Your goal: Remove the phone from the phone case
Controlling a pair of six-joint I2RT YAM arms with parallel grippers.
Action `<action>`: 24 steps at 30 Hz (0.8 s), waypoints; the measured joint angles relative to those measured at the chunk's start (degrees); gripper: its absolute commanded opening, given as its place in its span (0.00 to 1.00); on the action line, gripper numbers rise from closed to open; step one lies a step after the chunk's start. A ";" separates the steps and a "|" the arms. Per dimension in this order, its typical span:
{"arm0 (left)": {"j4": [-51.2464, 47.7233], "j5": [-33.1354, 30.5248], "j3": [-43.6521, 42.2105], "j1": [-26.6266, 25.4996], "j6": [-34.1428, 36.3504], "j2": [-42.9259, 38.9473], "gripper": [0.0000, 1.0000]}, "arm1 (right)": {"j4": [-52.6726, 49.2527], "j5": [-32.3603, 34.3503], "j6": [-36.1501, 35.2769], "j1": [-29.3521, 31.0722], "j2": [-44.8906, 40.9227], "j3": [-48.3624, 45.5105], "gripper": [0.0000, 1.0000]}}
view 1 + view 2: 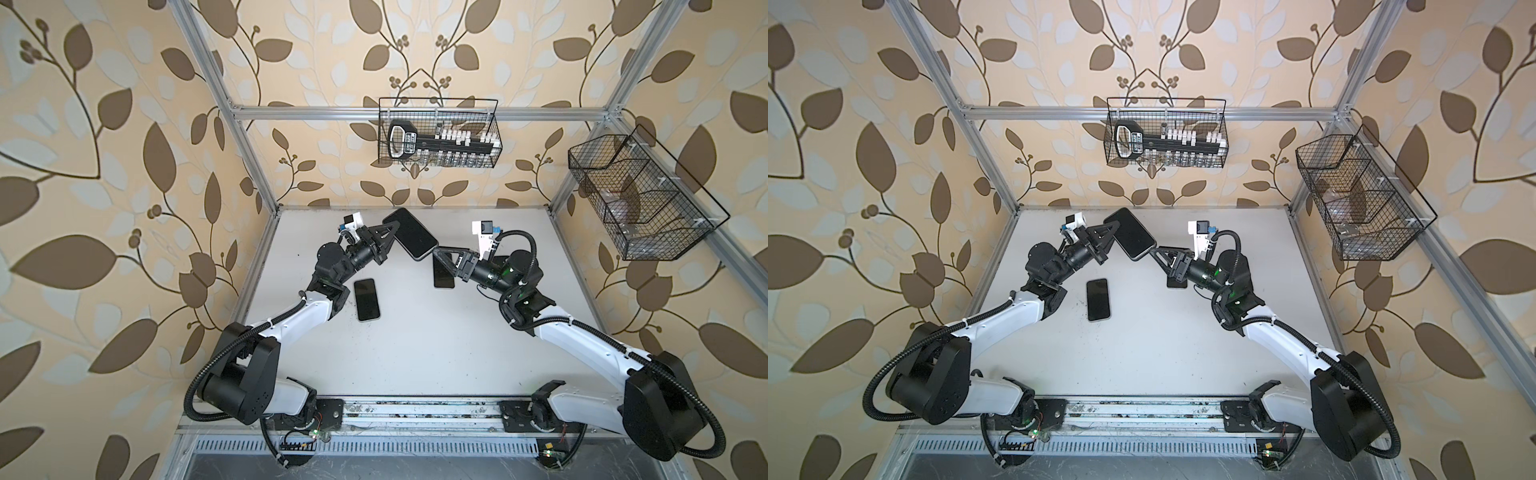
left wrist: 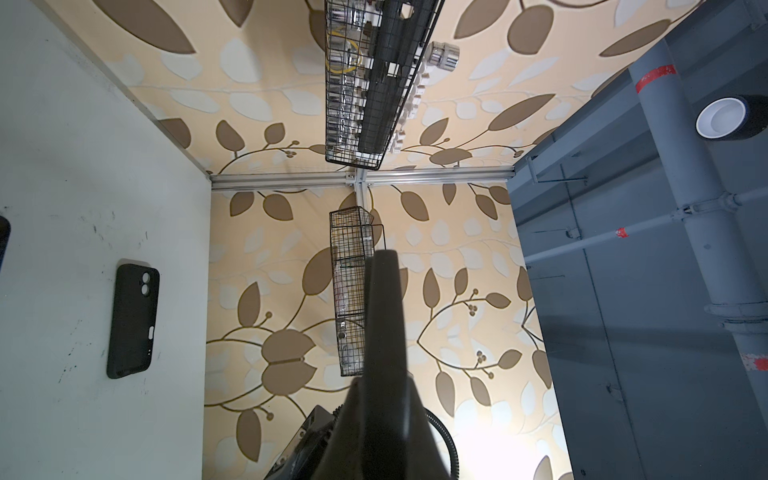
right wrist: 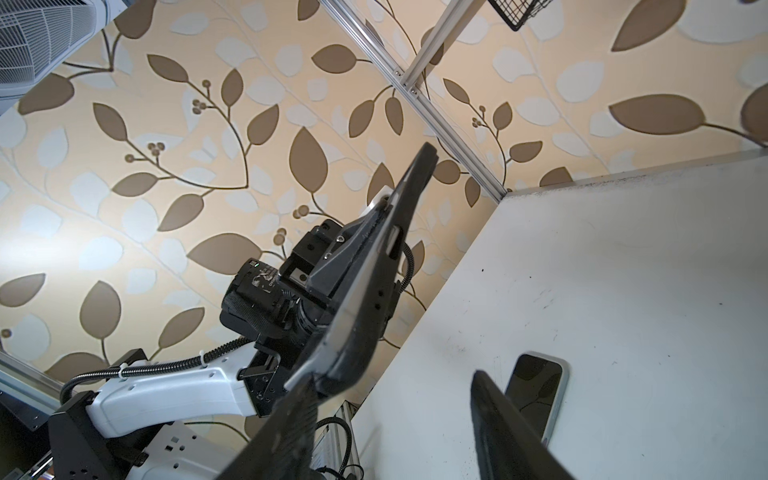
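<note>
back basket (image 1: 440, 161) and side basket (image 1: 648, 232) hang on the aluminium frame (image 1: 311, 113), against leaf wallpaper (image 1: 104, 166).

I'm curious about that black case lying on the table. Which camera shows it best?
The left wrist view: the black case lies whole, its camera holes plain. In both top views the right gripper hides part of it. The right wrist view misses it.

A robotics lab test cell: an aluminium frame (image 1: 316, 113) boxes in a white worktop (image 1: 415, 353). Leaf-patterned wallpaper panels (image 1: 104, 187) line its sides and wire baskets (image 1: 384, 124) hang from the rails. Two robot arms (image 1: 291, 320) are bolted to a track (image 1: 415, 411) along the near edge, and bare grey pipes (image 2: 665, 166) show beyond.
</note>
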 measured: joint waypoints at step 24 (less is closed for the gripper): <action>0.07 -0.11 1.33 -0.87 0.02 1.09 0.00 | 4.02 -1.27 1.01 -0.46 -1.22 -1.05 0.58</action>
